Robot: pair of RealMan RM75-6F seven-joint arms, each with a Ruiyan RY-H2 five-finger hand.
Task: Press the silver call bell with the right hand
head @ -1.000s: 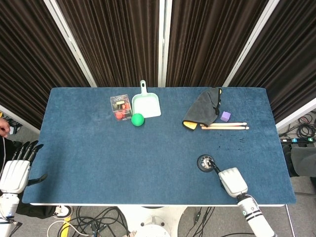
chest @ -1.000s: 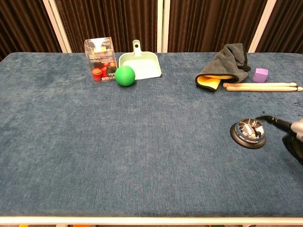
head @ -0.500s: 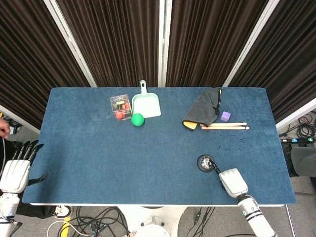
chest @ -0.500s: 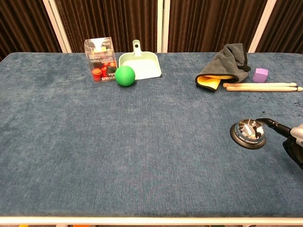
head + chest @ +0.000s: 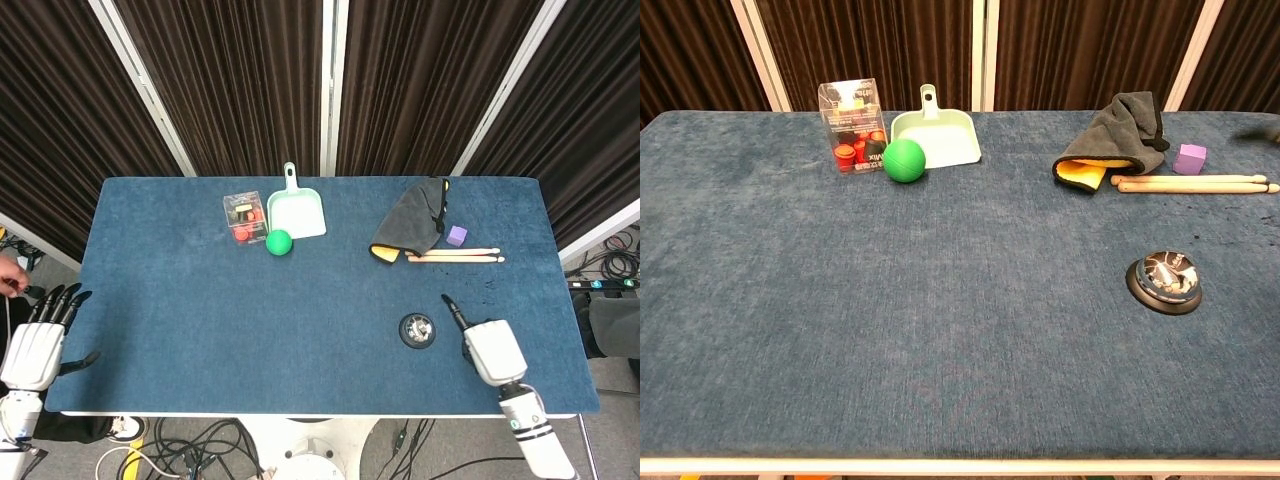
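Head view: bell (image 5: 417, 329) on tabletop (image 5: 200, 330), toward the near edge; right hand (image 5: 484, 345) just beside it, apart, holding nothing, one finger extended. Left hand (image 5: 38, 338) spread, empty, off the far-left edge.

Chest view: bell (image 5: 1164, 281) alone. Likely rigid, stable, slick dome; best pressed on the top button, not gripped.

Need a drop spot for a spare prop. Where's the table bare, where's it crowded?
Bare: the whole middle and front-left, between the green ball and the bell. Crowded: back edge, with the dustpan and clear box left of centre, and the cloth, purple cube and drumsticks right. Right hand sits beside the bell.
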